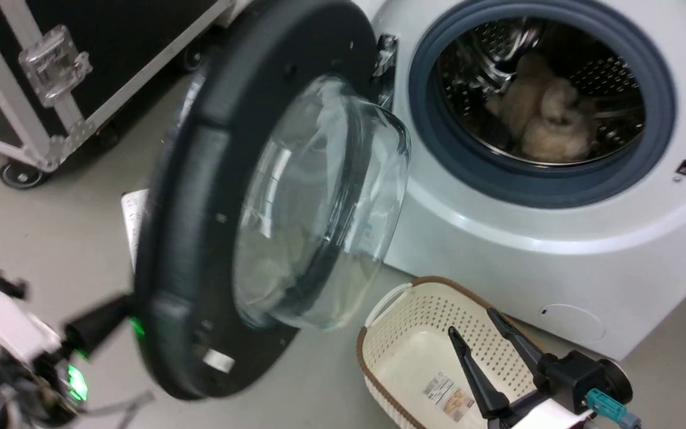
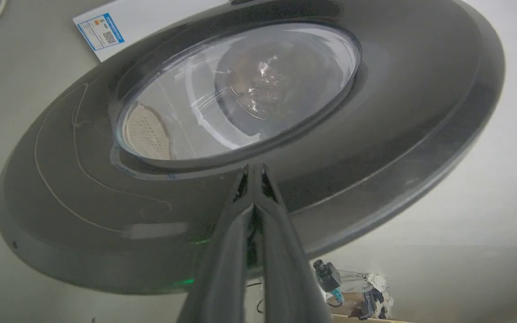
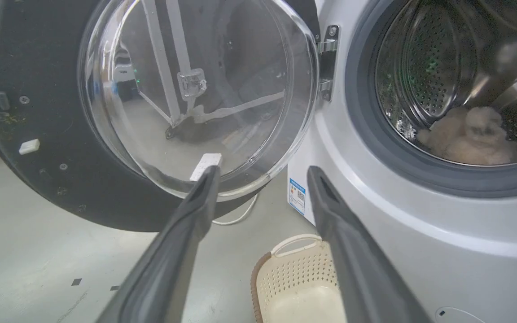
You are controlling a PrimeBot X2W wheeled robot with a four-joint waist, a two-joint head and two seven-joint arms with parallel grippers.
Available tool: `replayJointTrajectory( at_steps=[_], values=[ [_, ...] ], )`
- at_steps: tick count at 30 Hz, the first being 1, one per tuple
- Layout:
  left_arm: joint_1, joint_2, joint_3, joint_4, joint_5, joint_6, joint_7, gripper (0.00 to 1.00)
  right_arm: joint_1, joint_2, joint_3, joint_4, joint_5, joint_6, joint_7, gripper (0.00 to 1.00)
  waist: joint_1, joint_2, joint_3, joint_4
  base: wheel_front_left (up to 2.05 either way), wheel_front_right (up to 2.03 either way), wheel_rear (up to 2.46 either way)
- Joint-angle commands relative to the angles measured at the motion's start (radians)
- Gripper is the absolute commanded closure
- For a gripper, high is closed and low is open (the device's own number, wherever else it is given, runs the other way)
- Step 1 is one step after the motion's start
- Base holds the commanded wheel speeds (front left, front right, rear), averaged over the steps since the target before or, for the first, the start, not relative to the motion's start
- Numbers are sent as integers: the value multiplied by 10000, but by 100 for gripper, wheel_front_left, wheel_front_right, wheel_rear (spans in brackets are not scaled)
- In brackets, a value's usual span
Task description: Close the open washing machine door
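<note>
Grey floor (image 3: 38, 269); washing machine (image 3: 420, 233) label (image 3: 297, 195) illegible.

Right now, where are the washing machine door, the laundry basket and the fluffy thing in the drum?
washing machine door (image 1: 194, 208): head view, its black rim.
laundry basket (image 1: 432, 319): head view, its perforated inner wall.
fluffy thing (image 1: 545, 119): head view, its pale middle.

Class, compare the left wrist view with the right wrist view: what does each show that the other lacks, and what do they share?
Left wrist view: the washing machine door from outside, the shut left gripper at it. Right wrist view: the open right gripper, the steel drum holding a fluffy beige item, and the hinge. Shared: the door and its glass window.
</note>
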Motion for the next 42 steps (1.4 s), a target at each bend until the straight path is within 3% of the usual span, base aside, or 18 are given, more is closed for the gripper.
replayJointTrajectory(
  at_steps=[1,8,15,23,31,37,42],
  values=[
    [633,-472,-262,-495,-150,99,240,100,191,69,-139,19,-81,8,-45,0,1,0,-217,-247,0,0,0],
    [2111,-1526,-1190,-1815,-337,261,434,100,212,69,-777,-8,-345,8,-45,0,1,0,-286,-1161,0,0,0],
    [2798,-1796,-2269,-1984,-956,74,-349,100,125,78,-1443,-56,-630,8,-45,0,1,0,46,-2381,0,0,0],
    [2374,-1810,-4250,-1076,-2396,-863,-2877,100,-166,2,-1769,-54,-787,8,-45,0,1,0,860,-4373,0,0,0],
    [770,-1812,-5692,42,-3503,-1706,-5130,100,-475,79,-1899,19,-787,8,-46,0,1,0,1689,-6028,0,0,0],
    [-1124,-1812,-6356,1392,-3936,-2109,-7181,100,-704,218,-1891,96,-692,8,-46,0,1,0,2105,-6875,0,0,0],
    [-2575,-1812,-6746,2655,-4184,-2327,-8691,100,-773,314,-1818,164,-623,8,-46,0,1,0,2223,-7180,0,0,0]
  ],
)
